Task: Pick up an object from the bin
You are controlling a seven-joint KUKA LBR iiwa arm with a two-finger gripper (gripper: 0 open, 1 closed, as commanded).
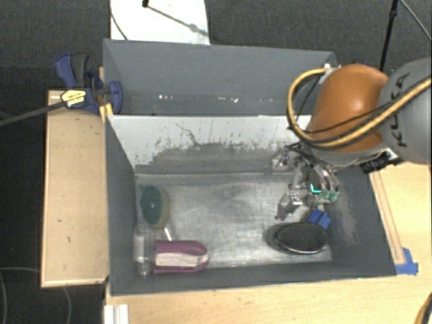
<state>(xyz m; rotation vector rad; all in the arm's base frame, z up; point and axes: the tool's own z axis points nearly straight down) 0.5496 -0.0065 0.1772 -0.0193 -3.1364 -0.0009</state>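
end effector (297, 204) over black oval disc (300, 238) by front-right corner | grip state unreadable | bin (223, 214) middle open

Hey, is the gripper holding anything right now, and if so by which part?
Nothing is visibly held. The gripper hangs just above the black oval object, which lies flat on the bin floor at the near right.

My arm's wrist wears a rounded orange cover (351, 106). Black-and-yellow cables (295, 103) loop round the cover's left side and across its front. Right of the cover sits a grey link (408, 103) with black lettering. Below the cover hangs the silvery metal gripper (297, 198), which carries a small teal-green part.
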